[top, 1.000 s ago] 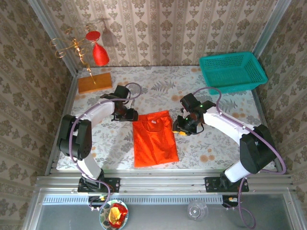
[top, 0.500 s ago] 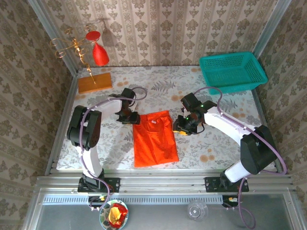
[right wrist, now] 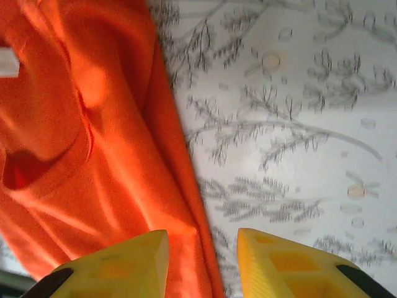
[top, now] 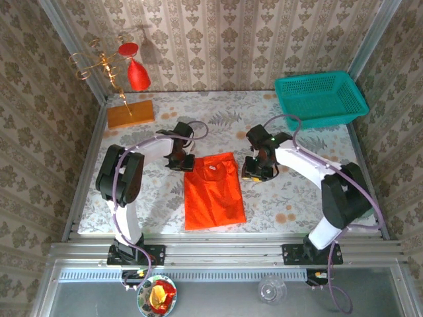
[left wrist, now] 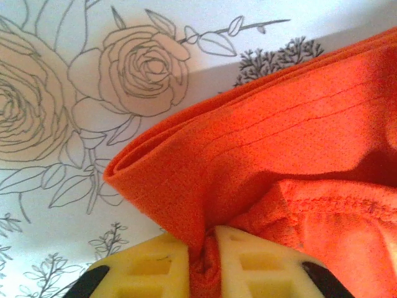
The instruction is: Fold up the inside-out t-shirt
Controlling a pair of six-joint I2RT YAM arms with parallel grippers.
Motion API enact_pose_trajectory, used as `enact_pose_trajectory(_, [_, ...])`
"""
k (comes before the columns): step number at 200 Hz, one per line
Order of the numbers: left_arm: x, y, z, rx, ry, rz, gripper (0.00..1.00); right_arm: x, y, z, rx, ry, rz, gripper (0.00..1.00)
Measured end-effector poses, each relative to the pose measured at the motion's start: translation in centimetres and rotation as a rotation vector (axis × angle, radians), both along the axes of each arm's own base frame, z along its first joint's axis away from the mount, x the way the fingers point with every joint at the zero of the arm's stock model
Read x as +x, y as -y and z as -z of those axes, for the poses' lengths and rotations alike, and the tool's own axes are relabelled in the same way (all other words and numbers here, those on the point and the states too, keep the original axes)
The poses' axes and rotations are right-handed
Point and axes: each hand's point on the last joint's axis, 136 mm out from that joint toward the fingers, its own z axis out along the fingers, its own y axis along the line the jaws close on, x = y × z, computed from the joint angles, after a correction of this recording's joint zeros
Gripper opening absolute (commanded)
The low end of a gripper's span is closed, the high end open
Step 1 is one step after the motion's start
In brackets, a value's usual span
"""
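The left gripper (left wrist: 201, 270) clenches a fold of the inside-out t-shirt (left wrist: 298, 143) (its far-left corner); the right gripper (right wrist: 203, 264) hangs released, jaws astride the shirt's right edge.

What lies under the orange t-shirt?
The flowered table cover shows all round the t-shirt; whatever lies directly beneath is hidden by the cloth. The left gripper pinches one folded corner.

This is a robot test cell in a laboratory, dressed to look like a home room. Patterned wallpaper panels (top: 218, 39) stand inside a bare aluminium frame (top: 225, 249). A flowered tablecloth (top: 297, 205) lies between them, and a left arm (top: 122, 178) and a right arm (top: 307, 168) are bolted at its near edge.
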Motion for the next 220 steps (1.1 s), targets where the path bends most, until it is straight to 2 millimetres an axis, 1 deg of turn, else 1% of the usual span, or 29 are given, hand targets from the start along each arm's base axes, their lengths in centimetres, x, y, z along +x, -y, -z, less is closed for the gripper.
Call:
enact_pose_trajectory(26, [0.0, 0.0, -0.2, -0.008, 0.016, -0.002, 0.04, 2.2, -0.6, 1.2, -0.032, 0.006, -0.045, 0.39])
enact_pose_trajectory(52, [0.0, -0.1, -0.2, -0.012, 0.024, -0.004, 0.0, 5.4, -2.0, 2.5, -0.04, 0.023, -0.1, 0.43])
enact_pose_trajectory(71, [0.0, -0.1, -0.2, -0.013, 0.025, -0.006, 0.0, 7.2, -3.0, 3.2, -0.033, 0.037, -0.128, 0.46])
enact_pose_trajectory(96, [0.0, -0.1, -0.2, -0.014, 0.024, -0.005, 0.0, 8.5, -3.6, 3.7, -0.027, 0.045, -0.149, 0.48])
enact_pose_trajectory(126, [0.0, -0.1, -0.2, -0.015, 0.024, -0.005, 0.0, 9.4, -4.2, 4.3, -0.015, 0.038, -0.162, 0.49])
enact_pose_trajectory(159, [0.0, -0.1, -0.2, -0.015, 0.023, -0.006, 0.0, 9.6, -4.2, 6.1, -0.027, 0.001, -0.174, 0.48])
enact_pose_trajectory(194, [0.1, -0.2, -0.3, -0.018, 0.022, -0.01, 0.0, 9.6, -4.2, 6.1, -0.019, -0.015, -0.173, 0.42])
enact_pose_trajectory(220, [0.0, -0.1, -0.3, -0.025, 0.019, -0.01, 0.0, 9.5, -4.2, 6.2, -0.039, -0.015, -0.163, 0.4])
